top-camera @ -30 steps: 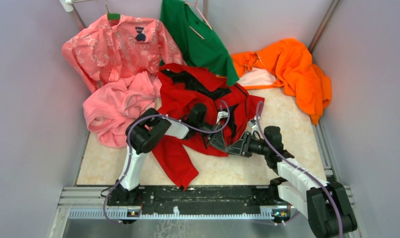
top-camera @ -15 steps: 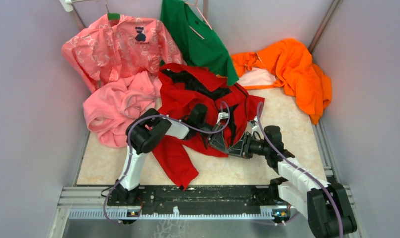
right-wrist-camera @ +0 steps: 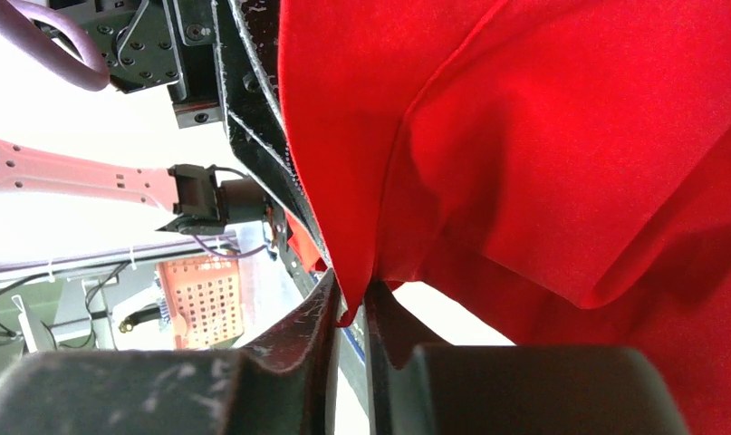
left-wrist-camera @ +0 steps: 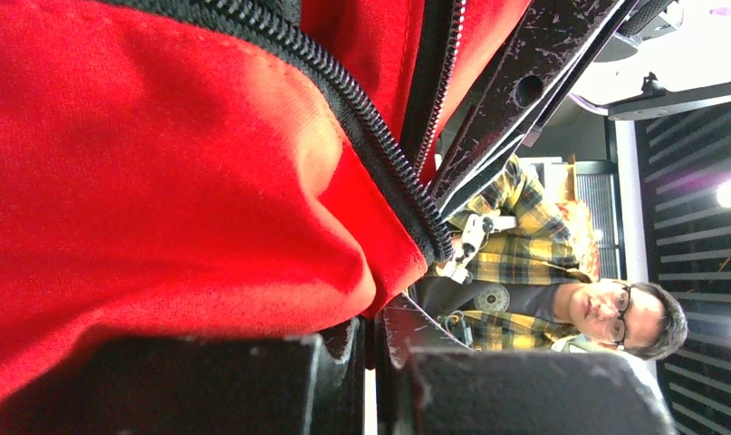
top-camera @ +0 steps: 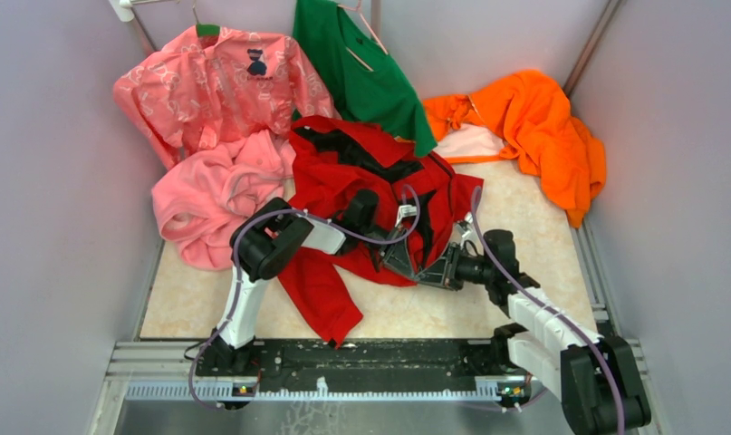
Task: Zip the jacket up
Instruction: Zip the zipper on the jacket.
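The jacket [top-camera: 339,177] lies crumpled in the middle of the table [top-camera: 515,213], its dark lining showing at the far side and one red sleeve trailing toward the near edge. Both arms reach into its near-right part, their grippers close together.

The left gripper [left-wrist-camera: 370,331] is pressed together on a fold of the red cloth – the fabric bulges out just above the fingers [left-wrist-camera: 207,385] – and the dark zipper [left-wrist-camera: 343,98] runs slantwise down past that fold, ending just beside the pinch. The other arm's scratched black fingers show right next to the zipper's lower end.

The right gripper [right-wrist-camera: 352,294] pinches a thin edge of the jacket between nearly closed jaws; the cloth hangs in smooth red folds to the right of the grip (whether the zipper's teeth are inside either pinch cannot be told).

Around the jacket: a pink fleece [top-camera: 207,204] touching its left side, a patterned pink shirt [top-camera: 216,82] at the far left, a green shirt [top-camera: 361,68] overlapping its far edge, and an orange garment [top-camera: 538,127] at the far right – apart from the jacket.
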Motion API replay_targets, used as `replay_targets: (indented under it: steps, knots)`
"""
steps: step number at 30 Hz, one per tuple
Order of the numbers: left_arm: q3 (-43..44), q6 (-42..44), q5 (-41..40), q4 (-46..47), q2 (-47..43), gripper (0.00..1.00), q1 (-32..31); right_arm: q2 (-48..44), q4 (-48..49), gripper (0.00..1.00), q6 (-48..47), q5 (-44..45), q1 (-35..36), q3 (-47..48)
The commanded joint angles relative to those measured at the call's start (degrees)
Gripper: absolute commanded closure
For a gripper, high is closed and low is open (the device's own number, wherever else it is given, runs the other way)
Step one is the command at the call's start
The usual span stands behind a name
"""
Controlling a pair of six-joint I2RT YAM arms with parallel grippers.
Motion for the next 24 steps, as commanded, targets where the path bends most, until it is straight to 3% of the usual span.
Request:
replay_targets:
  steps: [1, 5, 10, 15, 20, 24]
  knots:
    - [1.0, 1.3, 1.8, 0.6, 0.4, 1.00, -0.1, -1.0, 1.3, 0.91, -0.5, 0.1, -1.0, 2.3]
    - [0.8, 1.4, 1.8, 0.6, 0.4, 1.00, -0.1, -1.0, 1.9, 1.00, -0.9, -0.6, -1.3, 2.4]
    - [0.8, 3.0, 1.7, -1.3, 0.5, 1.00, -0.1, -1.1, 2.3, 1.00, -1.0, -1.9, -1.7, 2.8]
    - [0.9, 4.0, 2.1, -2.3, 0.5, 1.00, -0.1, -1.0, 0.2, 0.84, -1.7, -0.7, -1.7, 3.6]
    - [0.9, 4.3, 2.2, -2.7, 0.4, 1.00, -0.2, -1.0, 1.7, 0.84, -1.5, -0.2, -2.1, 3.4]
    - [1.0, 4.3, 2.3, -2.9, 0.3, 1.00, -0.2, -1.1, 2.9, 0.90, -0.8, -0.7, -2.1, 2.9]
